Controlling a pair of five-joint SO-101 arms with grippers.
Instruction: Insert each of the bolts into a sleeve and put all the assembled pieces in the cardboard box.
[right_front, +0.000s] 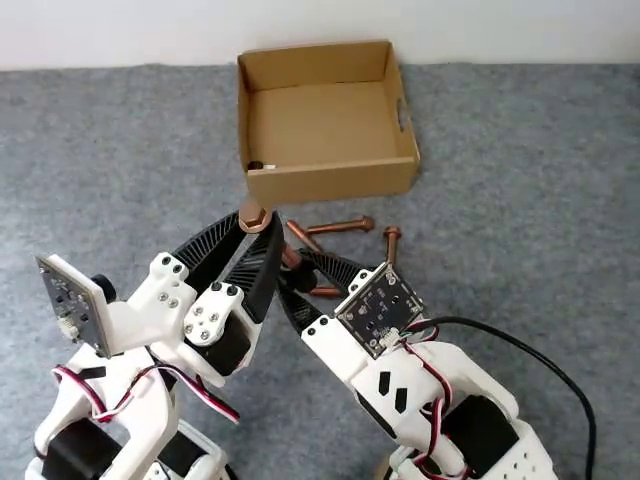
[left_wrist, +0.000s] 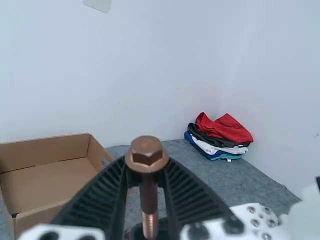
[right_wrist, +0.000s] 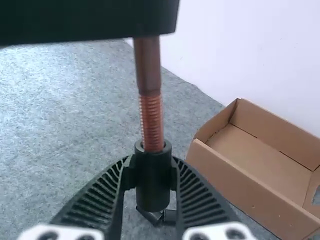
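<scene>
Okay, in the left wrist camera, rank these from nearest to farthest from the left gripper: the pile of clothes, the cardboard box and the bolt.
1. Bolt: clamped between the left gripper's fingers, just under its hex head.
2. Cardboard box: open, on the carpet just beyond the fingers.
3. Pile of clothes: far off, in the room's corner.

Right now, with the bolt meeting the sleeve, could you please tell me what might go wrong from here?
1. The left gripper holds the bolt just under its head, far from the threaded tip, so it could pivot and jam at the mouth of the sleeve.
2. A jammed push might drive the sleeve out of the right gripper.
3. Loose bolts lie on the mat near both arms and could get knocked.
</scene>
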